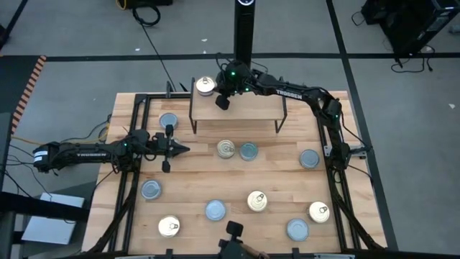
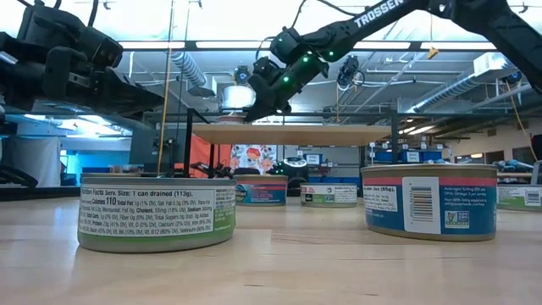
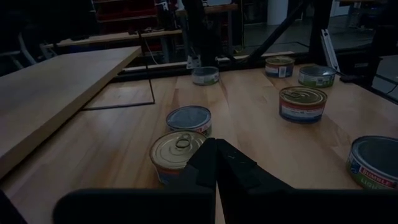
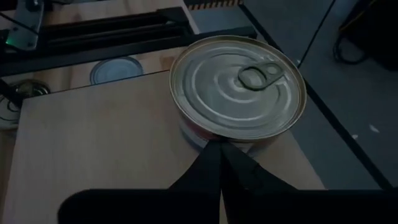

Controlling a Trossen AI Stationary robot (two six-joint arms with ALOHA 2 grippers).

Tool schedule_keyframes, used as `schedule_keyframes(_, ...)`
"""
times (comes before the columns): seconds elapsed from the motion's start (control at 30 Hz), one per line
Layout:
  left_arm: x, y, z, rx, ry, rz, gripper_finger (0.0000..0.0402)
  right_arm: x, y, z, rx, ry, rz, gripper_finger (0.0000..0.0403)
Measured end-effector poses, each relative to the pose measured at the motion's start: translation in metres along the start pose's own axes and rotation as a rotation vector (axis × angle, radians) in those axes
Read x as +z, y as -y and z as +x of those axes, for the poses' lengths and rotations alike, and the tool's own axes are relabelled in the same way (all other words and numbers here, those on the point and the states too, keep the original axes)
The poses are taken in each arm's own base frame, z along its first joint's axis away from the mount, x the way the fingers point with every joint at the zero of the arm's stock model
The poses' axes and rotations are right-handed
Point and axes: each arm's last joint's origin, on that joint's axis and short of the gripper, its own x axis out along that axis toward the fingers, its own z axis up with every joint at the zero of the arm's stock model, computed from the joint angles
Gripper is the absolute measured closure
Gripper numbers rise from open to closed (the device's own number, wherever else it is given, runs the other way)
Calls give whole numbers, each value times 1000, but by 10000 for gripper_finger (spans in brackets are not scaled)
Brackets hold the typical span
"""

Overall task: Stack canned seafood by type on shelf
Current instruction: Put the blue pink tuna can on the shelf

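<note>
1. The desk [image 1: 194, 191] carries loose tins, sorting barely begun.
2. The shelf [image 1: 248, 109] holds one gold-topped tin [image 1: 205, 85] at its corner, apparently starting that type's stack.
3. Right gripper [image 1: 223, 102], fingers together, sits just beside the tin.
4. Left gripper [image 1: 183, 150], fingers together and empty, waits over the desk.

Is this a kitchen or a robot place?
Probably a robot lab or workshop, not a kitchen. Two dark robot arms work over a wooden table with tins spread on it, cables trail on the grey floor, and the low view shows pipes and ducts overhead.
</note>
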Motion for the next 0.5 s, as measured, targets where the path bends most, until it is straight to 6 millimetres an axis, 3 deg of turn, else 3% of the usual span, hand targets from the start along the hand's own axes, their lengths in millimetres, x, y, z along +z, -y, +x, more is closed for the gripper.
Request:
schedule_keyframes(0.2,0,0,0,0,0,0,393,-5,2,9,15,0,20,394)
schedule_keyframes(0.5,0,0,0,2,-4,0,393,-1,5,7,16,12,24,393)
